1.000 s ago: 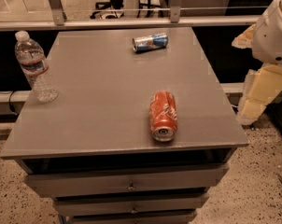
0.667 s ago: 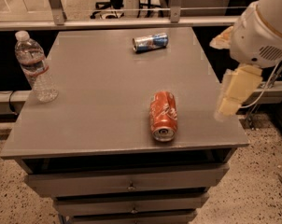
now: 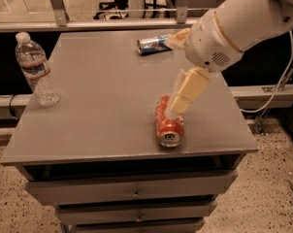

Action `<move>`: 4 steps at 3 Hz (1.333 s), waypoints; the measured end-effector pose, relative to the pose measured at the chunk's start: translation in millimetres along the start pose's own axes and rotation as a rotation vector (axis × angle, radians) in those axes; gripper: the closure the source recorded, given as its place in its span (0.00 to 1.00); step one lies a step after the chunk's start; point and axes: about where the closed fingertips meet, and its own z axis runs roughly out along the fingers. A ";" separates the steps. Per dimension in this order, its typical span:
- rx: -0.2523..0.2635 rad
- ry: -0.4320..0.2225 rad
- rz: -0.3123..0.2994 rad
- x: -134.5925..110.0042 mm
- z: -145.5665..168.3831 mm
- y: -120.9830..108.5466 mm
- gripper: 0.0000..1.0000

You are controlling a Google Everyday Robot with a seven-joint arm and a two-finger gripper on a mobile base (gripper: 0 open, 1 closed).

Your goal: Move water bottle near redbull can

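Claw [image 3: 174, 76] hangs spread at centre right, over the soda can [image 3: 169, 122]. I should cross to the bottle [image 3: 38, 71] at far left, grip mid-body and keep it upright.

The light is dim and warm, with a brownish cast over everything. It falls from above: the top of my arm's white shell [image 3: 253, 13] is the brightest thing here, while its underside sits in shade. My jaws, spread apart, hang just above and behind the soda can [image 3: 169, 125], pale and evenly lit. The can's end rim catches a small glint. The grey worktop [image 3: 103, 106] takes the light flatly, with a mild sheen. Far left of the soda can, the water bottle [image 3: 37, 69] shows thin white highlights. Behind the soda can, the redbull can [image 3: 151, 44] gleams dully. Below the soda can, the drawers [image 3: 132, 191] are shaded, and the gap above them is near black.
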 end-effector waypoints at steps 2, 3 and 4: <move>-0.012 -0.141 -0.038 -62.3 29.5 4.6 0.00; 0.005 -0.173 -0.029 -68.7 42.7 -0.2 0.00; 0.037 -0.274 -0.020 -92.2 90.8 -21.5 0.00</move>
